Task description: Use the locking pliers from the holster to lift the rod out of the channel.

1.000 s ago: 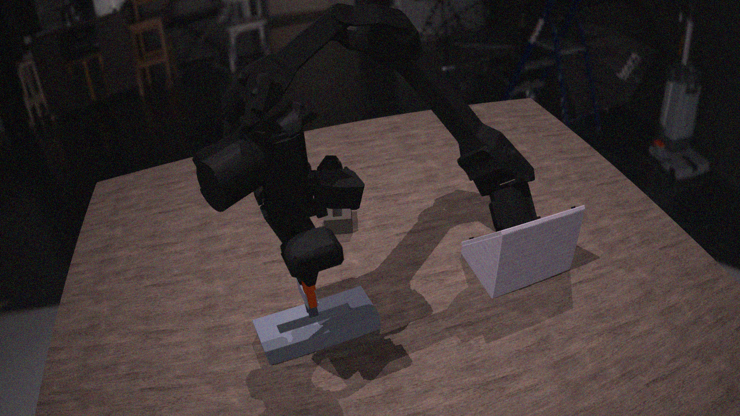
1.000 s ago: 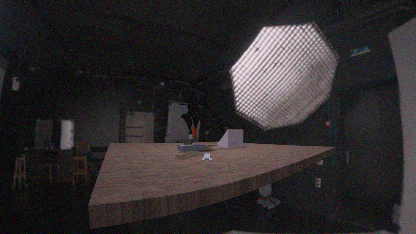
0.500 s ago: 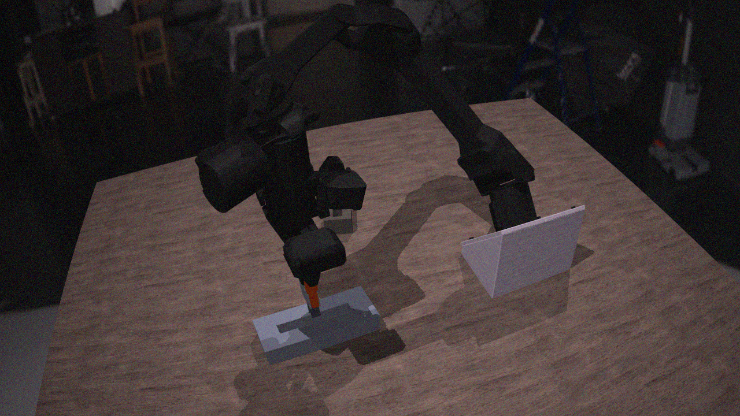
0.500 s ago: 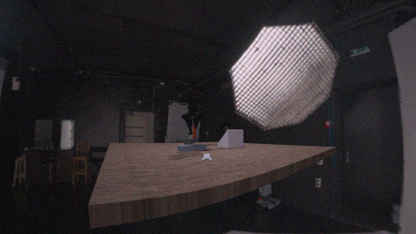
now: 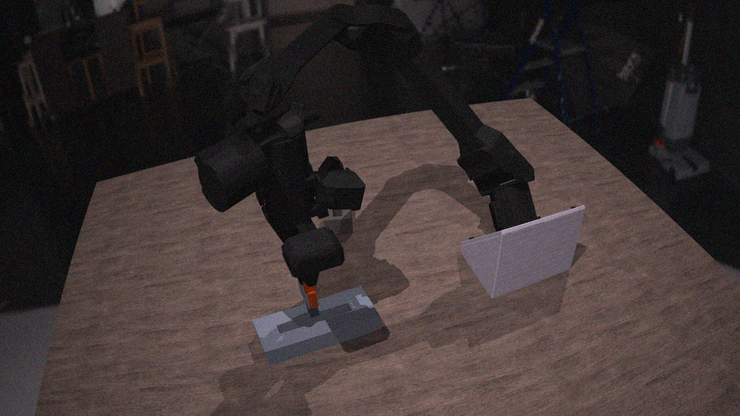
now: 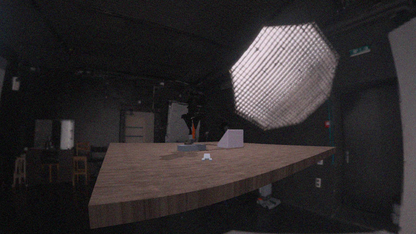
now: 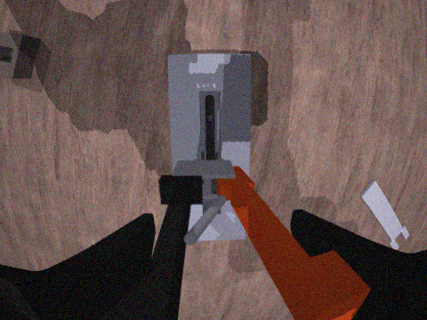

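"Since entries run by item, what stands at number 1?" asks the clerk.

"1 gripper, black, clasping the locking pliers by their 2 handles, 1 black and 1 orange, spread apart," replies the cataloguer.

"And the rod?"

"1 dark, round-ended strip, apparently the rod, lengthwise in the channel of 1 grey block. Pliers upright, head at the channel; depth and jaw contact cannot be told."

"Remainder?"

"1 pale wedge, well apart from the block; 1 small white piece on the wooden table."
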Available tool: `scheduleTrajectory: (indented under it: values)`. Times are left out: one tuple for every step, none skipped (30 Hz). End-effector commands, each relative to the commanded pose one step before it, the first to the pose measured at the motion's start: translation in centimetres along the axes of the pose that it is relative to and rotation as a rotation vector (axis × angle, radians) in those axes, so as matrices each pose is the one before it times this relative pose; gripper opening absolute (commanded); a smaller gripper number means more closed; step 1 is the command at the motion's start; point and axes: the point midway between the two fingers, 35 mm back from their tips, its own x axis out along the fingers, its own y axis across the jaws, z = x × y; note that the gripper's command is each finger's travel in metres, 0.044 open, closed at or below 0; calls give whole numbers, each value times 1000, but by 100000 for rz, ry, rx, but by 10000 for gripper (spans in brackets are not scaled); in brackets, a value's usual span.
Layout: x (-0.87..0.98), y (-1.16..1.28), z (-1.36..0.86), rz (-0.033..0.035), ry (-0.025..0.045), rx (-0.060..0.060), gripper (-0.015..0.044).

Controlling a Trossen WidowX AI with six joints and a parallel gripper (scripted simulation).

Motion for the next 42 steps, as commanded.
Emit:
scheduleTrajectory:
  values:
    - [114,86,-39,441,937,-511,318]
    - [103,-2,2,4,1,1,318]
    - [103,-5,4,3,1,1,318]
    - [102,-6,5,3,1,1,318]
    - [101,-8,4,3,1,1,318]
    - [101,-9,5,3,1,1,318]
    - [100,-10,7,3,1,1,318]
    - [100,-10,7,3,1,1,318]
    - [100,-10,7,3,1,1,318]
    - [100,-10,7,3,1,1,318]
    - [100,-9,7,3,1,1,318]
    - [99,-8,7,3,1,1,318]
    - [99,-6,7,3,1,1,318]
    - [99,-5,6,3,1,1,318]
    - [99,-4,5,4,1,1,318]
    - [99,-3,5,4,1,1,318]
    - [99,-3,4,4,1,1,318]
    - [99,-2,3,4,1,1,318]
    - [99,-2,3,4,1,1,318]
    - [99,-1,2,4,1,1,318]
    - [99,-1,1,4,1,1,318]
    - [99,0,1,4,1,1,318]
    - [99,0,0,4,1,1,318]
    - [99,0,0,4,1,1,318]
    - [99,1,-1,4,1,1,318]
    - [99,1,-1,4,1,1,318]
    - [99,1,-1,4,1,1,318]
    - [99,2,-1,4,1,1,318]
    - [99,1,-1,4,1,1,318]
    - [95,1,-1,4,1,1,318]
    - [107,1,-1,4,1,1,318]
    - [100,1,0,4,1,1,318]
    - [90,0,0,4,1,1,318]
    - [98,-1,0,4,1,1,318]
    - [12,0,0,1,0,0,316]
    - [26,0,0,1,0,0,315]
    - [30,0,0,1,0,0,314]
    - [37,0,0,2,0,0,312]
    - [32,12,0,2,0,0,311]
    - [12,5,0,1,0,0,310]
    - [0,11,0,1,0,0,308]
    - [0,6,0,0,0,0,307]
